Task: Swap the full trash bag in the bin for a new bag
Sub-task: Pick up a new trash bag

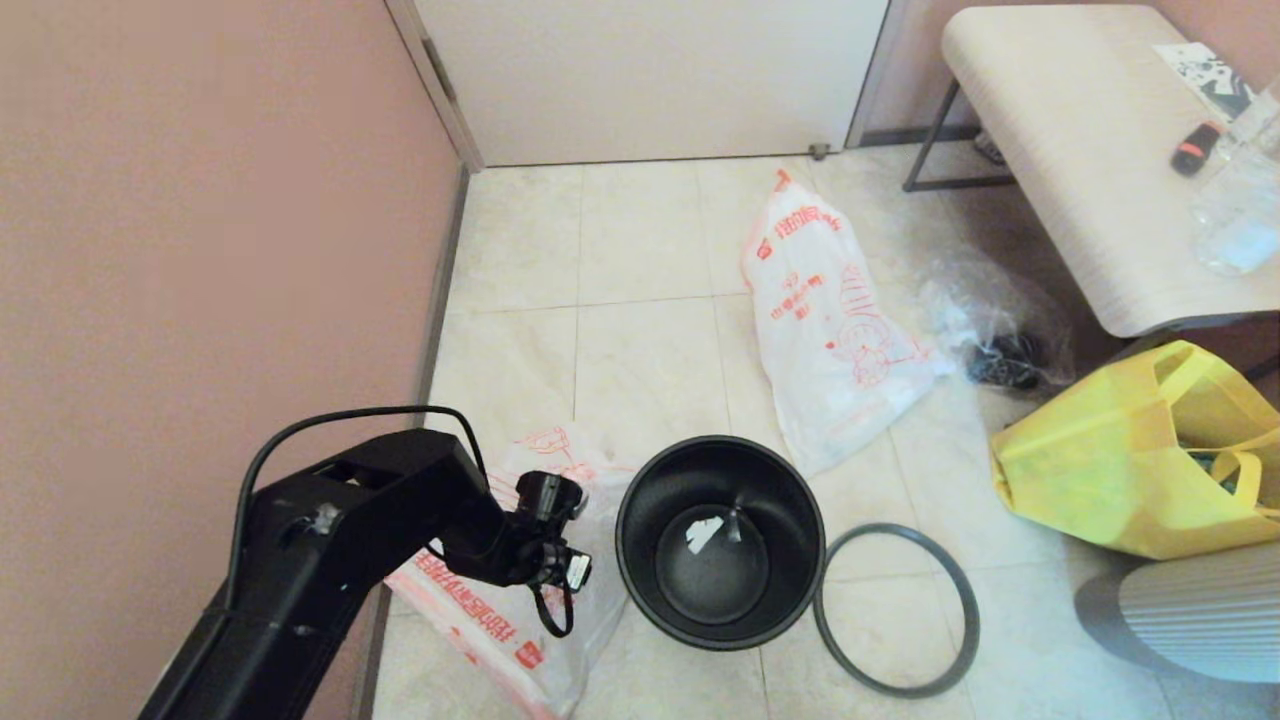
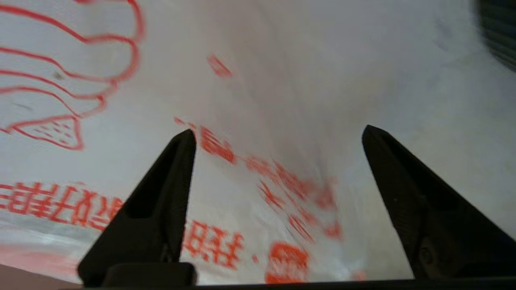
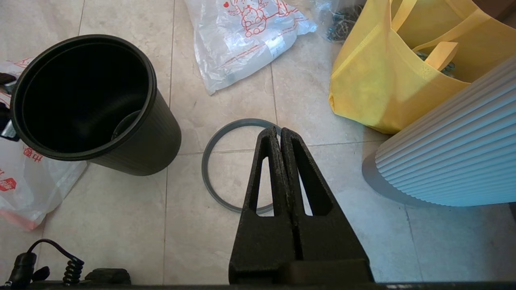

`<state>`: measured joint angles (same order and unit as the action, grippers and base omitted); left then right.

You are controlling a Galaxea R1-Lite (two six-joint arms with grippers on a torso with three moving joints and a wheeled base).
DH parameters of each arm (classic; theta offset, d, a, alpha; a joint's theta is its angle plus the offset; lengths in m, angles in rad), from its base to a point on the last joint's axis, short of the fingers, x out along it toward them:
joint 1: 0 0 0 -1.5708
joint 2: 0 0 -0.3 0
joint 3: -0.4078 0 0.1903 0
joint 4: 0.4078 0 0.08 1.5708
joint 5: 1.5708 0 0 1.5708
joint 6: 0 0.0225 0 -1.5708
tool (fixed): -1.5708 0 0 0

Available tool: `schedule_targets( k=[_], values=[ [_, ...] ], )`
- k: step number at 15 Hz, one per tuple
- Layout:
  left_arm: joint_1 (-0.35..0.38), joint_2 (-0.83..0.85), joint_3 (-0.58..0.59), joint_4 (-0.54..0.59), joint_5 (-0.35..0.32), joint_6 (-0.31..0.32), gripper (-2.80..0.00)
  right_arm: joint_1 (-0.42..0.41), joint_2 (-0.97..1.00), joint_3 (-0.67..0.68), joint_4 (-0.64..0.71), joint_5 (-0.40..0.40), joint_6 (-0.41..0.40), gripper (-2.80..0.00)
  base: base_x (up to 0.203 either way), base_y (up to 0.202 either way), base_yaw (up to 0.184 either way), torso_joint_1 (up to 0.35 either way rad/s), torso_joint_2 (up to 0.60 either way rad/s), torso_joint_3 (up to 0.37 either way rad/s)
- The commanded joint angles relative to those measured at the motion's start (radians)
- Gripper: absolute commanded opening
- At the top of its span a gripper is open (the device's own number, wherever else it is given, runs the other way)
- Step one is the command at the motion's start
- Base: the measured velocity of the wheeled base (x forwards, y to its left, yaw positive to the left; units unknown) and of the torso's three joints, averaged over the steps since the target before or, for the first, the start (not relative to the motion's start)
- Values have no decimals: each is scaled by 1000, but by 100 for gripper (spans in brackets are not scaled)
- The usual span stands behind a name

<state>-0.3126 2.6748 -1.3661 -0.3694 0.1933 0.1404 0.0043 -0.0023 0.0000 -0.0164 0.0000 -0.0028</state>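
The black bin (image 1: 640, 500) stands upright on the tiled floor, with only a white scrap (image 1: 704, 534) at its bottom. Its grey hoop rim (image 1: 893, 688) lies flat to the bin's right. The full trash bag (image 1: 830, 330), puffed and cartoon-printed, lies farther back. Left of the bin the new bag (image 1: 480, 610) lies limp on the floor. My left gripper (image 1: 555, 590) hangs just over it, open, and between its fingers (image 2: 169, 193) there is only the bag's print (image 2: 282, 181). My right gripper (image 3: 278, 129) is shut and empty, high above the hoop rim (image 3: 207, 169) and right of the bin (image 3: 153, 137).
A yellow fabric tote (image 1: 1130, 460) and a white ribbed object (image 1: 1190, 610) stand at the right. A clear plastic bag with dark items (image 1: 1000, 340) lies beside the full bag. A pale bench (image 1: 1080, 150) is at the back right, a pink wall (image 1: 200, 250) on the left.
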Motion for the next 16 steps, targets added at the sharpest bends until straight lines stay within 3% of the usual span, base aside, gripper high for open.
schedule_targets(
  k=[1, 2, 3, 10, 13, 16],
  values=[
    [7, 55, -45, -3, 35, 1, 0, 0, 2, 8, 0, 0, 0, -280, 0, 0, 0, 0, 0, 0],
    [14, 72, -65, -4, 68, 1, 0, 0, 2, 8, 0, 0, 0, -280, 0, 0, 0, 0, 0, 0],
    [19, 74, -72, -5, 73, 1, -280, 0, 2, 8, 0, 0, 0, -280, 0, 0, 0, 0, 0, 0],
    [22, 77, -87, -11, 73, -9, -280, 0, 2, 8, 0, 0, 0, -280, 0, 0, 0, 0, 0, 0],
    [23, 5, -53, -15, 91, -108, -280, 0, 2, 8, 0, 0, 0, -280, 0, 0, 0, 0, 0, 0],
    [25, -96, 106, -24, 86, -155, -280, 0, 2, 8, 0, 0, 0, -280, 0, 0, 0, 0, 0, 0]
  ],
)
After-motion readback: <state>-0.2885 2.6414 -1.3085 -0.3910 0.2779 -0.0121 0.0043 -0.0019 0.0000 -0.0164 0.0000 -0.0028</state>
